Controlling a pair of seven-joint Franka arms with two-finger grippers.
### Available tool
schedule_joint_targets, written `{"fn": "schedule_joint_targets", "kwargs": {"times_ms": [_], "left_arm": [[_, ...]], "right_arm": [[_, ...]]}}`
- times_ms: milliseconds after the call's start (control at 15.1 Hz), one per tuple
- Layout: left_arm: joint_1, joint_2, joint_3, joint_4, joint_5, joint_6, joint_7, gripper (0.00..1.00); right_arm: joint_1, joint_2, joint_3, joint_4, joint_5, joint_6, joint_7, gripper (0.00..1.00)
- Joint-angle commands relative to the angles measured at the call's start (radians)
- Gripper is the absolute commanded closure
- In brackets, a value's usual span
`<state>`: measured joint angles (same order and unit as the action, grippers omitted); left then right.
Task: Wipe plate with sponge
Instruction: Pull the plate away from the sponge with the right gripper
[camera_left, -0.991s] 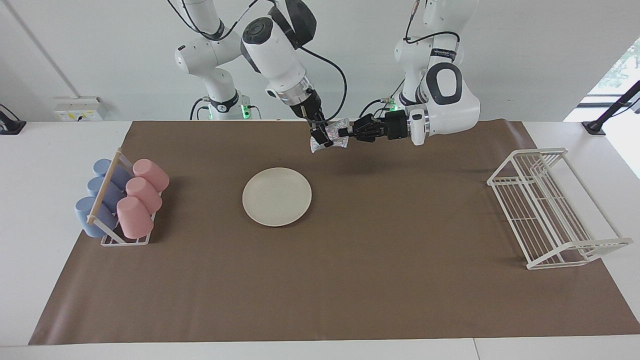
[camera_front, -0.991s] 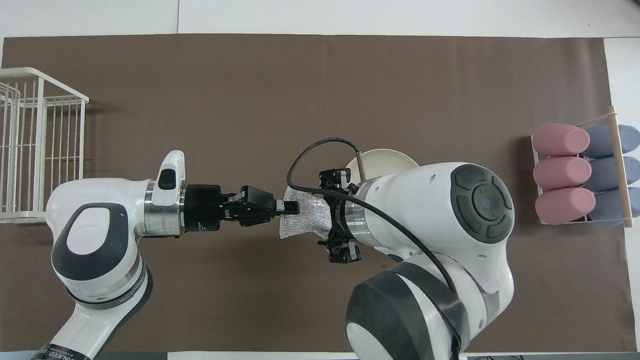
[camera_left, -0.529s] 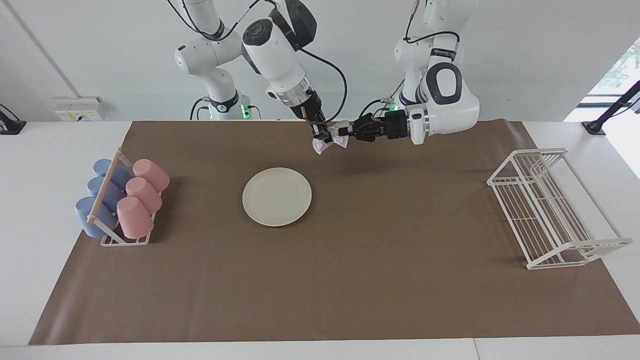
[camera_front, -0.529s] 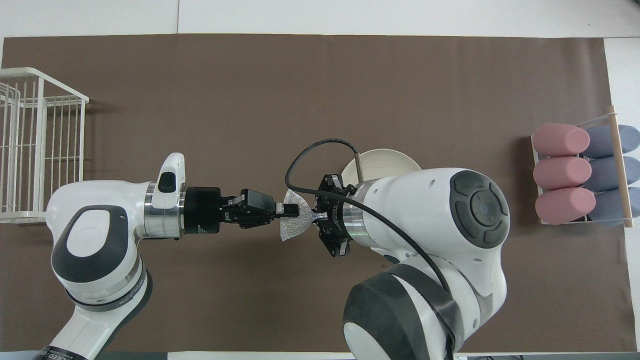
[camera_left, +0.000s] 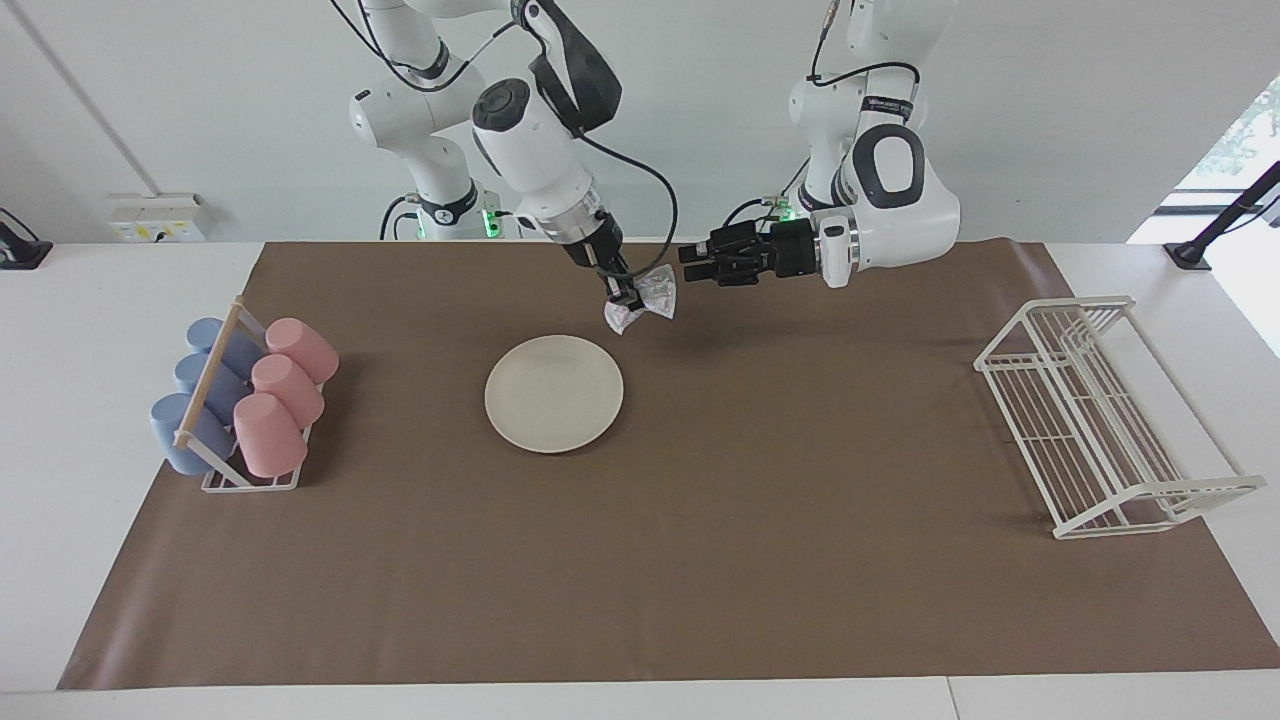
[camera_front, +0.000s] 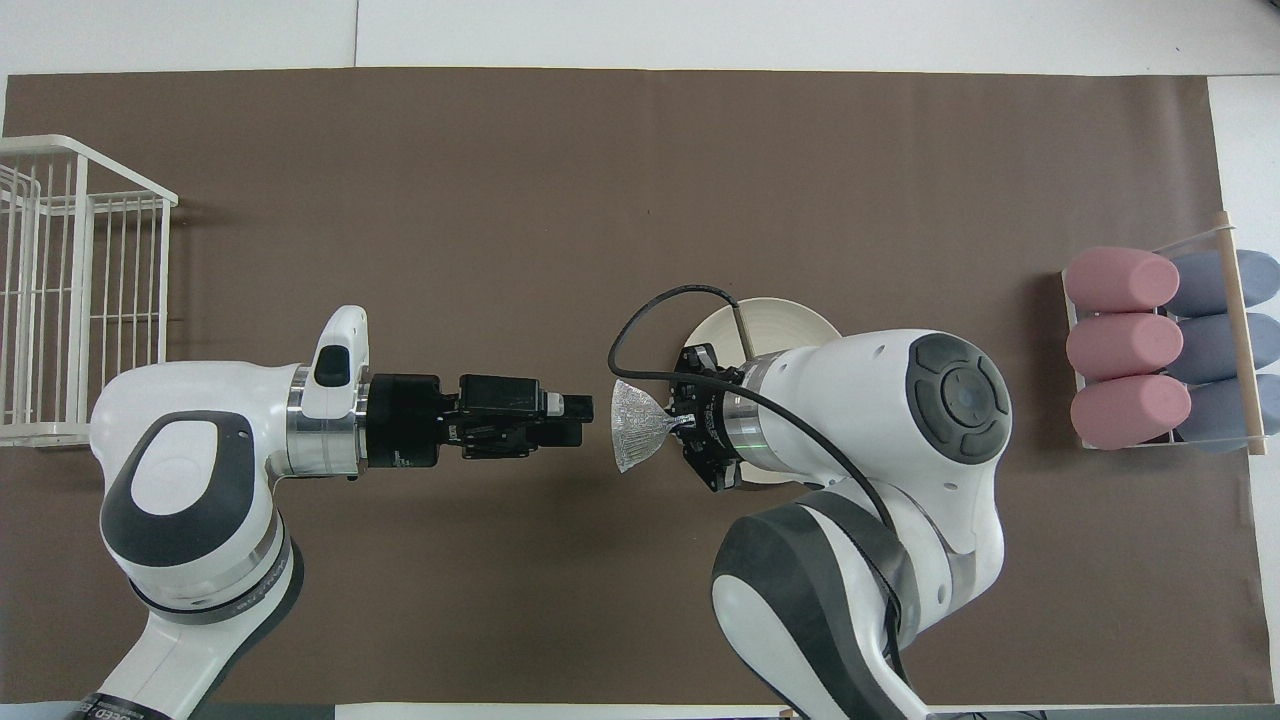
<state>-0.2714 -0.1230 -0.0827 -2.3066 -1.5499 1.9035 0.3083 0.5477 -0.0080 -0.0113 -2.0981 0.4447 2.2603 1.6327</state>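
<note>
The sponge is pinched in the jaws of the right gripper, pressed together on its middle so that the silvery pad is bunched into a bow shape. It is held in the air over the brown mat, over a spot just beside the plate, on the left arm's side. The left gripper is seen just beside the sponge but apart from it, its jaws spread and holding nothing, pointed level toward the right arm's end of the bench. In the facing view the whole plate is shown lying flat on the mat, clear of the sponge; in the overhead view most of the plate is covered by the right arm's wrist, while the gap between the left gripper and the sponge is plainly seen there
</note>
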Motion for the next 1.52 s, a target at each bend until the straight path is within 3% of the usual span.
{"fn": "schedule_joint_targets", "kwargs": {"times_ms": [0, 198, 462, 727, 1189, 1453], "left_arm": [[-0.002, -0.035, 0.012, -0.033, -0.010, -0.007, 0.014, 0.00], [0.015, -0.035, 0.014, -0.030, 0.023, 0.008, 0.008, 0.00], [0.086, -0.033, 0.014, -0.022, 0.190, 0.006, -0.008, 0.00], [0.158, -0.023, 0.014, -0.007, 0.388, 0.006, -0.015, 0.00], [0.196, -0.007, 0.014, 0.016, 0.747, 0.055, -0.058, 0.00], [0.196, -0.006, 0.014, 0.016, 0.772, 0.065, -0.078, 0.00]], "right_arm": [[-0.058, 0.040, 0.007, -0.028, -0.018, 0.022, -0.140, 1.00], [-0.089, 0.056, 0.007, -0.083, -0.018, 0.085, -0.233, 1.00], [-0.091, 0.092, 0.008, -0.194, -0.018, 0.244, -0.295, 1.00], [-0.095, 0.155, 0.008, -0.197, -0.018, 0.269, -0.333, 1.00], [-0.241, 0.169, 0.007, -0.217, -0.018, 0.269, -0.614, 1.00], [-0.265, 0.171, 0.008, -0.217, -0.018, 0.272, -0.663, 1.00]]}}
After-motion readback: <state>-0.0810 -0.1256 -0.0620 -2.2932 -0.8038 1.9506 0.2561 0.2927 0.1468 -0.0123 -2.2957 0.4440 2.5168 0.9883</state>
